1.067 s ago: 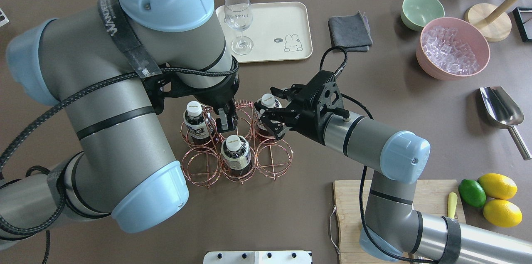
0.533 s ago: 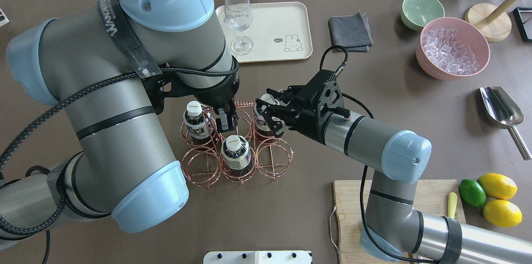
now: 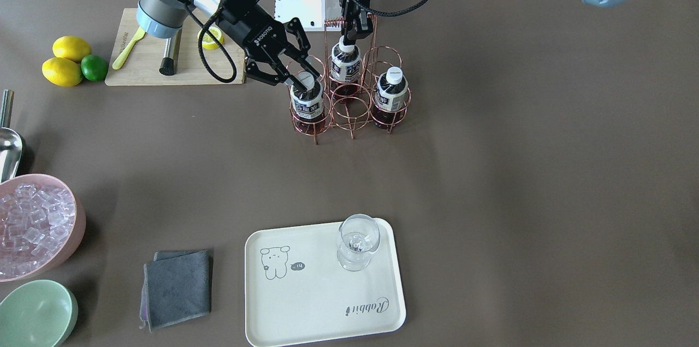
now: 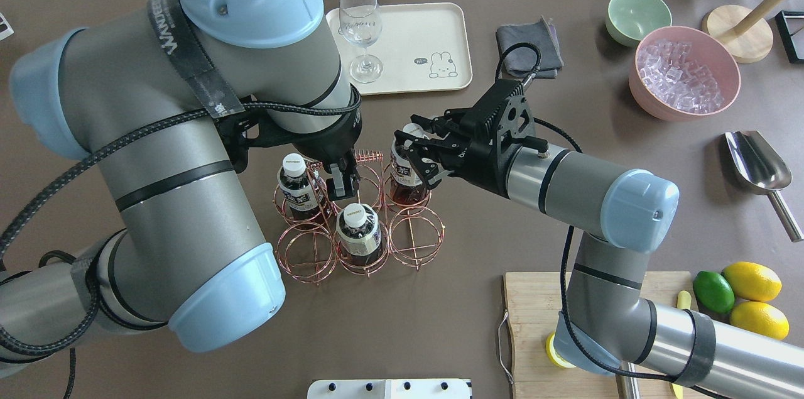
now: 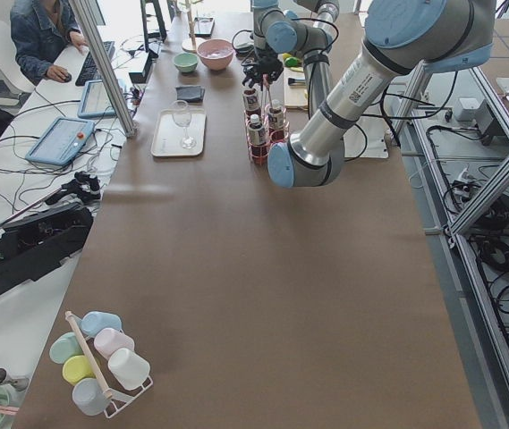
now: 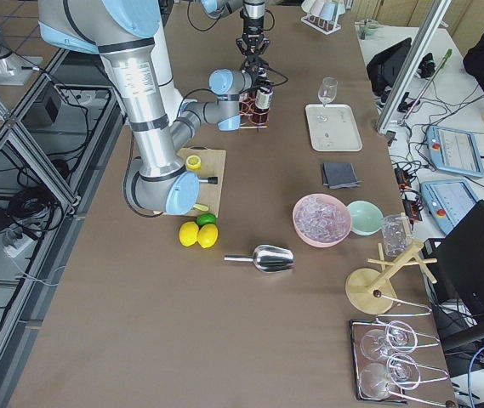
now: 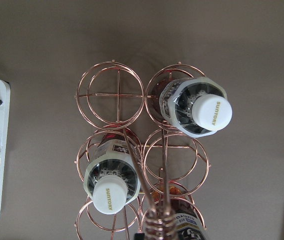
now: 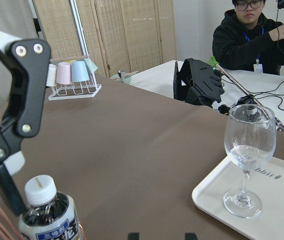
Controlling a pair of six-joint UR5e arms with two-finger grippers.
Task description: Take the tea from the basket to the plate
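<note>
Right gripper [image 4: 411, 151]: clamped on the tea [image 4: 402, 168] at its cap.
Left gripper [image 4: 342, 183]: pinched shut on the basket [image 4: 369, 156] handle.
Plate [image 4: 411, 28]: well beyond the right gripper, holding a glass [image 4: 361, 25].

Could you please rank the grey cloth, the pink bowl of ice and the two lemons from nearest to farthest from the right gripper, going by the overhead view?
From the right gripper, shut on the tea:
1. Grey cloth, just beyond it, toward the far side.
2. Pink bowl, farther right.
3. Lemons, near right corner, by the lime.
</note>
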